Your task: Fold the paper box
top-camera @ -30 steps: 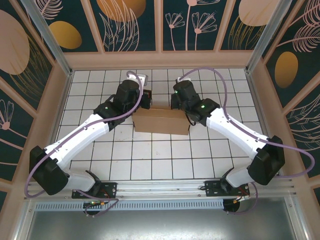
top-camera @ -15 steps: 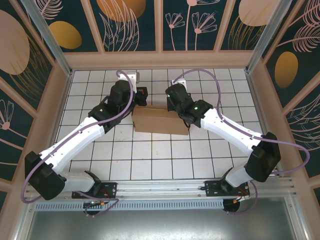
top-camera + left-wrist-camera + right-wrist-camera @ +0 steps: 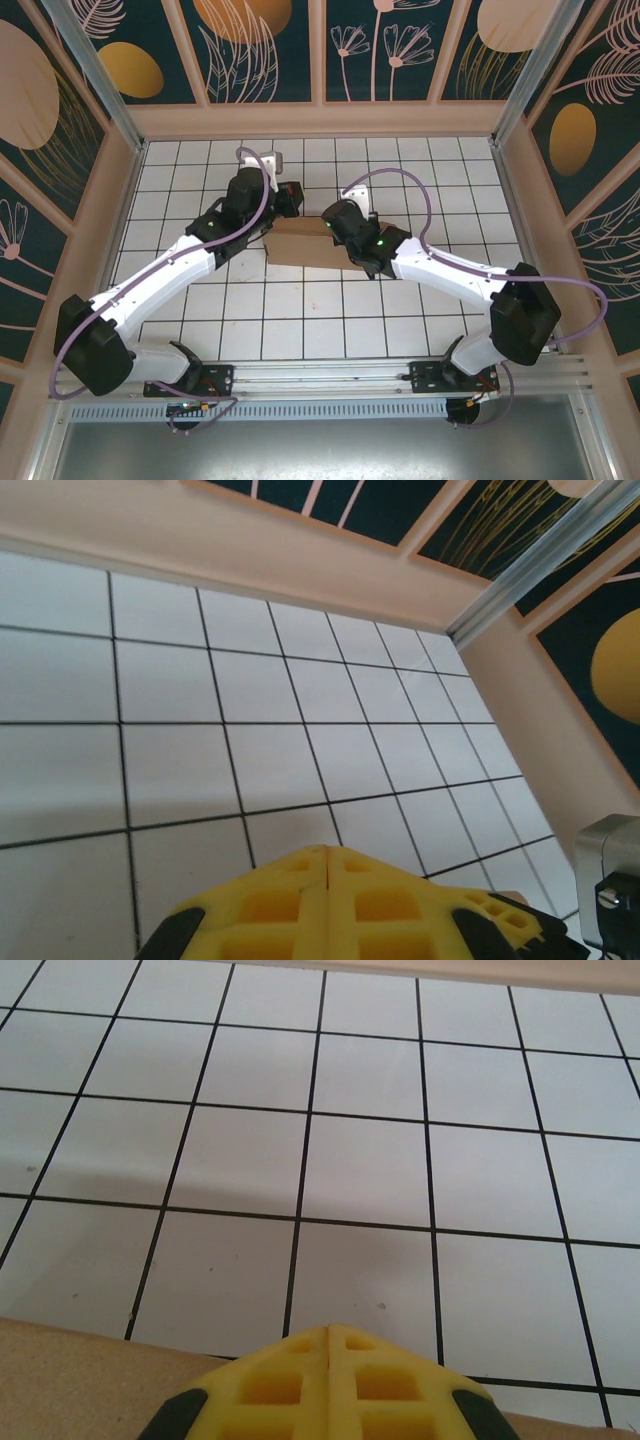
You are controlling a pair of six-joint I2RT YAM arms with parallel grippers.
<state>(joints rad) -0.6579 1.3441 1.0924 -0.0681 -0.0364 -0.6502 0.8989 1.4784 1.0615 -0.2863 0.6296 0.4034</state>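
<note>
The paper box [image 3: 298,250] is a compact brown cardboard rectangle lying flat in the middle of the tiled table. My right gripper [image 3: 332,218] is over the box's far edge near its middle, and its yellow fingers [image 3: 290,1385] are shut with nothing between them. Brown cardboard [image 3: 60,1375] shows just under them in the right wrist view. Just behind the box's far left corner is my left gripper [image 3: 293,200], pointing right. Its yellow fingers [image 3: 280,905] are pressed together with nothing in them, above bare tiles.
White tiles with black grid lines [image 3: 320,320] cover the table. Beige walls [image 3: 320,120] close it in at the back and both sides. A grey metal part [image 3: 612,875] sits at the right edge of the left wrist view.
My right arm has lowered its gripper towards the box. The left gripper has turned slightly behind the box's left corner.
</note>
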